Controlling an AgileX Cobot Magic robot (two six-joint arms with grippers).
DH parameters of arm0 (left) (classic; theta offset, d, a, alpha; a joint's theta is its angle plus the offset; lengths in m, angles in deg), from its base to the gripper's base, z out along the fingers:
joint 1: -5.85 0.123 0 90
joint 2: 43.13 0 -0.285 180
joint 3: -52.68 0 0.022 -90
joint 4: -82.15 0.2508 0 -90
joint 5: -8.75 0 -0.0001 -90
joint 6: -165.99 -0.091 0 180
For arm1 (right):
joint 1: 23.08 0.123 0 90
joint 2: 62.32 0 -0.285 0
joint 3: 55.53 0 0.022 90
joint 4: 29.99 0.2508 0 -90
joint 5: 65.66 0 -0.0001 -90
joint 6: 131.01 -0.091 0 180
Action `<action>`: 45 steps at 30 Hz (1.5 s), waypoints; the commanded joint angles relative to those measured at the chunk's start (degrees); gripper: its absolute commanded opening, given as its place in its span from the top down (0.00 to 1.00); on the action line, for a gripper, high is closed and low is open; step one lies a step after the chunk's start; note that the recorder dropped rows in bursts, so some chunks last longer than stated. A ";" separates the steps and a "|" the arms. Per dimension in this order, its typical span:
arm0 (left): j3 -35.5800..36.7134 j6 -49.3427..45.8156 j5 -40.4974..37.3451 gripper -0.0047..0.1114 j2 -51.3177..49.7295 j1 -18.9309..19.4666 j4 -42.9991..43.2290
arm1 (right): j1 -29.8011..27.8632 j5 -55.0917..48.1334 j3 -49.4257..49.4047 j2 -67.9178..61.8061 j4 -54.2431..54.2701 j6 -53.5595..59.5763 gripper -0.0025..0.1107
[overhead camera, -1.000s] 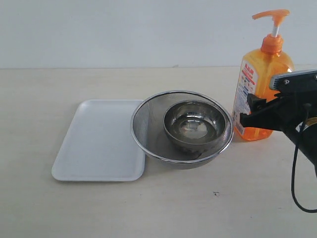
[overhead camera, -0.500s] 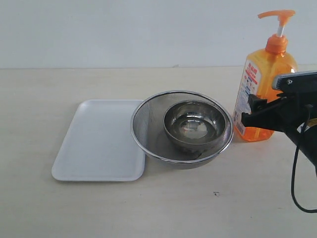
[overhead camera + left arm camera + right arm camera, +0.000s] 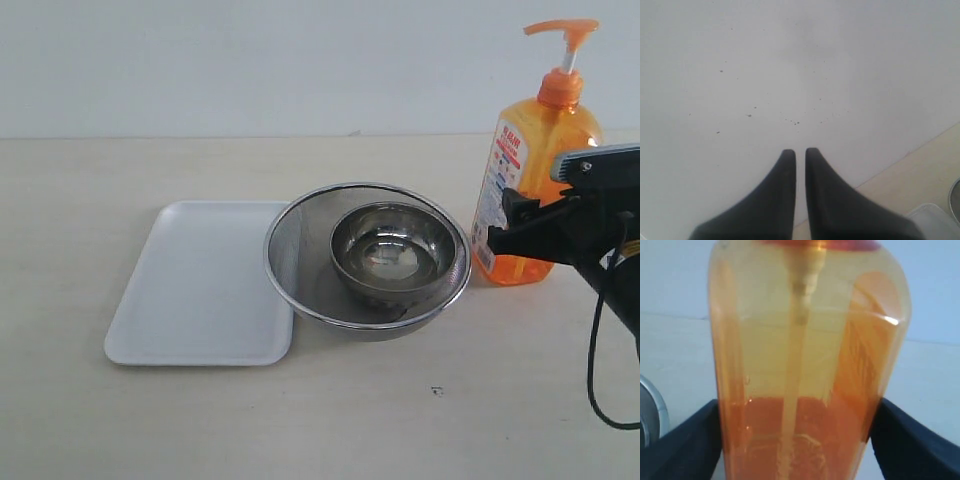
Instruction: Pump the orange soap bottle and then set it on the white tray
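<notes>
One orange soap bottle [image 3: 540, 150], standing upright on the table [image 3: 400, 420] at roughly 2 o'clock from the strainer [image 3: 290, 250]. Its pump head is up and the spout points to 9 o'clock. The right gripper [image 3: 498, 222] is clamped on the bottle's lower body, one black finger pressed against each side, down where the soap sits. One white tray [image 3: 200, 290] lies flat at 9 o'clock from the strainer, so the bottle is well apart from it. The tray's near edge meets the strainer rim; can't tell if it's tucked underneath. One steel bowl [image 3: 350, 270] sits inside that single mesh strainer. The left gripper [image 3: 800, 151] has its two fingers pretty much together, nothing between them, facing a pale wall.
</notes>
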 commanded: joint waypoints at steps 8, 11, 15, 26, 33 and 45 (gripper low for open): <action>0.19 -1.54 0.38 0.92 -0.34 -0.18 -0.27 | -0.14 0.21 2.44 0.28 -0.90 -1.10 0.37; 0.19 -1.54 0.38 0.92 -0.34 -0.18 -0.27 | -0.14 -0.84 2.44 0.28 -0.90 -1.10 0.37; 0.19 -1.54 0.38 0.92 -0.34 -0.18 -0.27 | -0.14 -3.79 2.44 0.28 -0.90 -3.21 0.28; 0.19 -1.54 0.38 0.92 -0.34 -0.18 -0.27 | -0.14 -0.28 2.44 0.28 -2.88 -1.95 0.22; 0.19 -1.54 0.38 0.92 -0.34 -0.18 -0.27 | -0.14 -2.55 6.76 0.28 -2.88 -1.95 0.22; 0.19 -1.51 -0.10 0.92 -0.34 -0.18 -0.27 | -0.14 -7.30 10.43 0.28 0.53 -0.02 0.46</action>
